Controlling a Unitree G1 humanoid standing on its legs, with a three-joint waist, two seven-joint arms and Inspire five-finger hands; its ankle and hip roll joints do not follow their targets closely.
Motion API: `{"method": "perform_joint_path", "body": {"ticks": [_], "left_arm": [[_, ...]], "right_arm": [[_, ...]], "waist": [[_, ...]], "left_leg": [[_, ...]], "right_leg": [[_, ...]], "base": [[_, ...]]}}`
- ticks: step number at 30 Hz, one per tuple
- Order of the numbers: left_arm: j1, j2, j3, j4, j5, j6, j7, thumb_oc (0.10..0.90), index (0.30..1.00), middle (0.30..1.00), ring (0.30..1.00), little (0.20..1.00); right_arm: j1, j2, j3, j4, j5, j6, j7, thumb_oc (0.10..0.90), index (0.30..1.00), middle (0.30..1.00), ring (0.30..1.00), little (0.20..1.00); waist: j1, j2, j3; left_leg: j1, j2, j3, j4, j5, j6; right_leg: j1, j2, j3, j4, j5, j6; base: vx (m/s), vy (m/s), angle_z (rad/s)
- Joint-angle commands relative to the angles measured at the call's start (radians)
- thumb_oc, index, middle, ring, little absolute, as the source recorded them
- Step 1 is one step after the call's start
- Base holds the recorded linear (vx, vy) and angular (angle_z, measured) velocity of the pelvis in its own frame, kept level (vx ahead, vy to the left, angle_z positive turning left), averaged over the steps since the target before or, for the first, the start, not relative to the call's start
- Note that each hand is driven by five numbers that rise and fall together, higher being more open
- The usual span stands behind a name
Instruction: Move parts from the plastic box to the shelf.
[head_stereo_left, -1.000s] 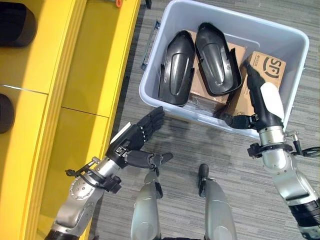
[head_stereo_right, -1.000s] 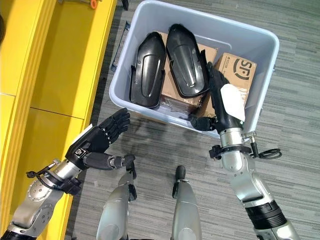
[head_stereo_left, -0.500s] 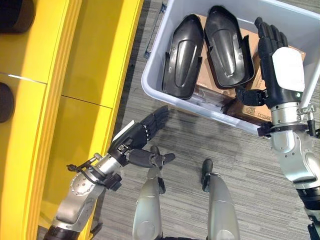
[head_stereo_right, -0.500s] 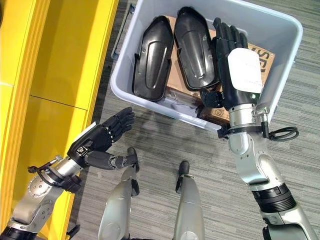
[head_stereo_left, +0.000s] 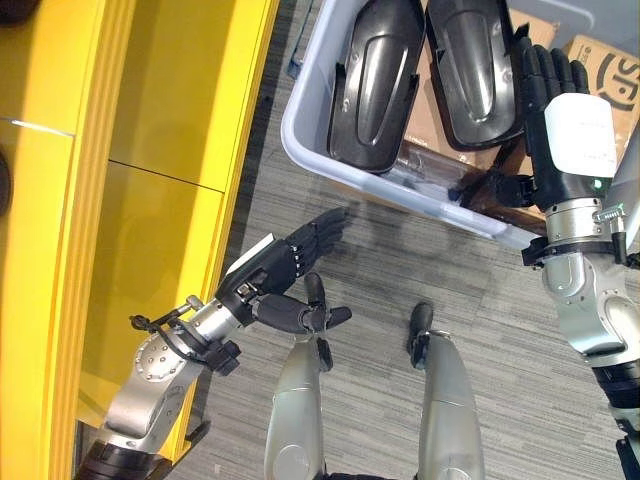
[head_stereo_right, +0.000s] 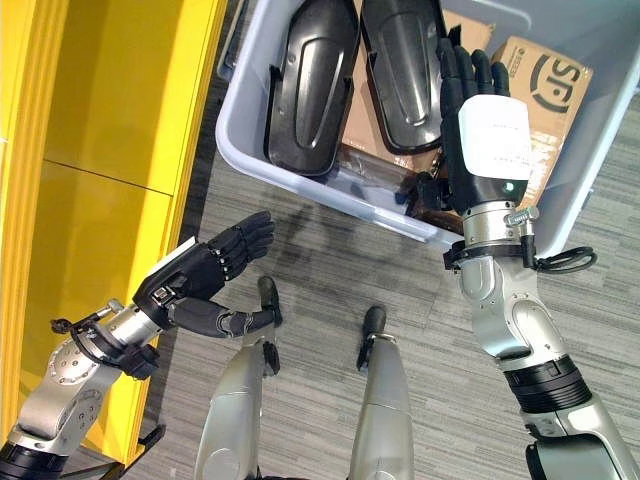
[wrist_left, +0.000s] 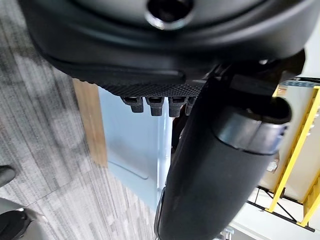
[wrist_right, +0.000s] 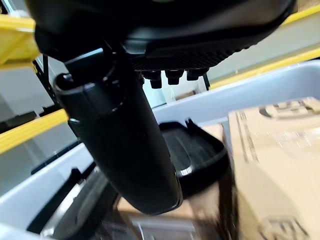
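Left eye view: open right hand hovers over two black parts inside the plastic box, likely reaching to grasp one; left hand waits open near the yellow shelf.

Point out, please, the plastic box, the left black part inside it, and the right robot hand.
plastic box (head_stereo_left: 300, 150): left eye view, its near left rim.
left black part (head_stereo_left: 375, 85): left eye view, its raised middle.
right robot hand (head_stereo_right: 487, 140): right eye view, its white-covered back.
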Motion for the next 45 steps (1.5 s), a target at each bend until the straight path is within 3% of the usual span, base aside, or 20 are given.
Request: {"method": "perform_joint_path", "body": {"ticks": [1, 15, 25, 33, 39, 45], "left_arm": [[-0.023, 0.019, -0.017, -0.103, -0.031, -0.092, -0.022, 0.9, 1.0, 1.0, 1.0, 1.0], [-0.026, 0.034, -0.031, -0.091, -0.049, -0.111, -0.003, 0.9, 1.0, 1.0, 1.0, 1.0], [-0.023, 0.051, -0.033, -0.087, -0.073, -0.121, -0.046, 0.9, 1.0, 1.0, 1.0, 1.0], [-0.015, 0.077, -0.018, -0.084, -0.089, -0.119, -0.068, 0.9, 1.0, 1.0, 1.0, 1.0], [-0.013, 0.1, -0.008, -0.079, -0.105, -0.115, -0.093, 0.9, 1.0, 1.0, 1.0, 1.0], [-0.027, 0.126, -0.011, -0.069, -0.105, -0.107, -0.097, 0.9, 1.0, 1.0, 1.0, 1.0]], "right_arm": [[-0.129, -0.073, -0.011, -0.042, -0.052, -0.018, -0.078, 0.9, 1.0, 1.0, 1.0, 1.0], [-0.123, -0.095, 0.039, -0.03, -0.122, -0.005, -0.093, 0.9, 1.0, 1.0, 1.0, 1.0], [-0.17, -0.125, 0.066, 0.02, -0.229, 0.033, -0.158, 0.9, 1.0, 1.0, 1.0, 1.0], [-0.205, -0.16, 0.103, 0.033, -0.271, 0.048, -0.079, 0.9, 1.0, 1.0, 1.0, 1.0], [-0.23, -0.161, 0.136, 0.097, -0.233, 0.062, -0.077, 0.9, 1.0, 1.0, 1.0, 1.0], [-0.299, -0.187, 0.175, 0.181, -0.276, 0.071, -0.083, 0.9, 1.0, 1.0, 1.0, 1.0]], "waist": [[-0.02, 0.023, -0.014], [-0.032, 0.031, -0.014], [-0.013, 0.035, -0.014], [-0.002, 0.034, -0.014], [0.009, 0.031, -0.014], [0.026, 0.032, -0.014]], "left_leg": [[-0.018, -0.027, -0.118, 0.097, -0.187, -0.013], [-0.164, -0.025, -0.125, 0.226, -0.227, -0.003], [-0.193, -0.026, -0.137, 0.243, -0.225, 0.0], [-0.203, -0.027, -0.146, 0.264, -0.229, 0.002], [-0.213, -0.026, -0.153, 0.272, -0.228, 0.004], [-0.233, -0.029, -0.168, 0.284, -0.226, 0.007]], "right_leg": [[0.035, -0.03, -0.044, 0.009, -0.044, 0.023], [-0.102, -0.036, -0.016, 0.08, -0.043, 0.013], [-0.12, -0.04, -0.027, 0.102, -0.051, 0.01], [-0.124, -0.04, -0.032, 0.123, -0.061, 0.005], [-0.126, -0.042, -0.041, 0.133, -0.065, 0.001], [-0.136, -0.048, -0.052, 0.15, -0.068, 0.0]], "base": [[0.02, -0.045, 0.02], [-0.02, 0.0, -0.04], [0.01, -0.011, 0.0], [0.02, -0.021, 0.02], [0.02, -0.043, 0.04], [0.02, -0.06, 0.05]]}}
